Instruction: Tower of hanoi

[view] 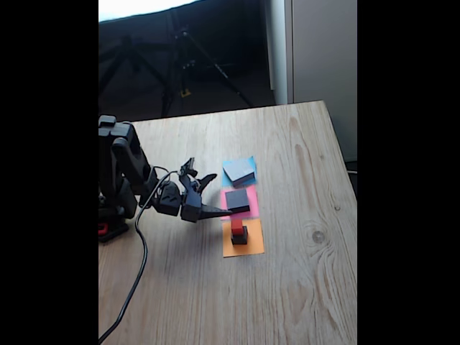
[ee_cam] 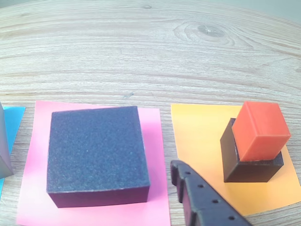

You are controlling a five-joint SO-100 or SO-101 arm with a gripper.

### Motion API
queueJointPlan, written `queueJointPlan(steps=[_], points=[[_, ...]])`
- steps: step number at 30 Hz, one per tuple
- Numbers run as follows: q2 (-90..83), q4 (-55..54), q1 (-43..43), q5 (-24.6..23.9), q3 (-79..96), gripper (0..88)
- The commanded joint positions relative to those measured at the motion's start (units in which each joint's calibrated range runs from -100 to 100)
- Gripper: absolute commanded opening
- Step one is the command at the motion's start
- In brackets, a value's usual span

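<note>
The tower of hanoi is spread over three paper squares. In the fixed view the large flat grey block (view: 239,170) lies on blue paper, and the medium black block (view: 238,200) on pink. The tiny red cube (view: 236,226) sits on the small black cube (view: 239,236) on orange. My gripper (view: 220,195) stands open just left of the medium black block, holding nothing. In the wrist view the medium black block (ee_cam: 96,153) is at lower left. The red cube (ee_cam: 260,131) tops the small black cube (ee_cam: 249,167) at right. One finger (ee_cam: 202,200) juts in between them. The grey block's edge (ee_cam: 3,155) shows at far left.
The pink paper (ee_cam: 155,188), orange paper (ee_cam: 200,136) and blue paper (ee_cam: 16,120) lie in a row on the wooden table (view: 302,287). The arm's base (view: 115,180) and a black cable (view: 136,273) are at the left. A tripod stands beyond the far edge.
</note>
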Motion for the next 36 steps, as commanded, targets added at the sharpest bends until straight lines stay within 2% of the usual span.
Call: queueJointPlan(steps=[1,10,22,36], points=[[1.39,-2.32,-0.46,0.87,-1.83,57.9],[5.70,-5.80,-0.80,0.87,-3.38,56.1],[6.68,-5.96,-1.97,0.87,-3.56,43.5],[6.99,-4.42,-2.47,0.87,-5.47,36.1]])
